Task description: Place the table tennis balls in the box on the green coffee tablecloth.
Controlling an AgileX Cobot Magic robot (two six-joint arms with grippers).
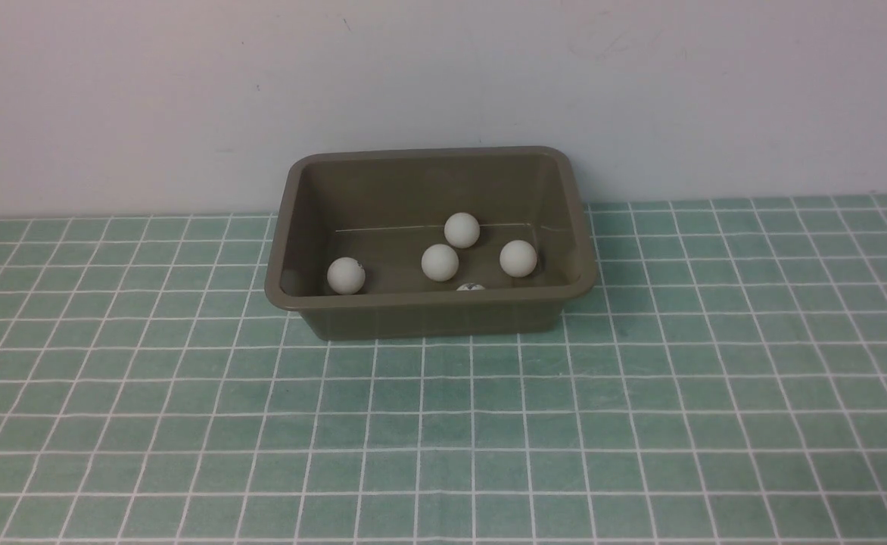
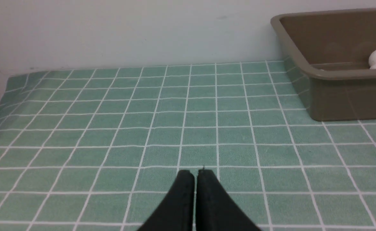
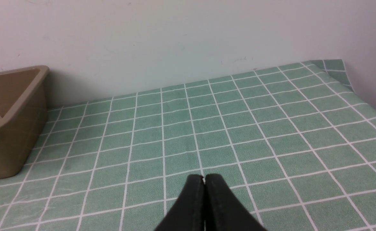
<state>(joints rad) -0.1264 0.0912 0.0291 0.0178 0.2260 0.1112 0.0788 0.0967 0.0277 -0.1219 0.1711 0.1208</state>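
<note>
Table tennis balls (image 1: 440, 262) are all five down in the box (image 1: 428, 304), one tucked against its near wall, one by the left wall, three spread mid-floor. Near edge first: left gripper (image 2: 195, 175) and right gripper (image 3: 204, 179) each clenched tight on nothing, low above the green coffee tablecloth (image 1: 443, 439). Farther back, the box sits on the cloth at its far edge against the wall (image 1: 443, 83).

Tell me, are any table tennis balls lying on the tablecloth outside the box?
No, the table tennis balls all sit inside the box; the tablecloth around it is bare.
</note>
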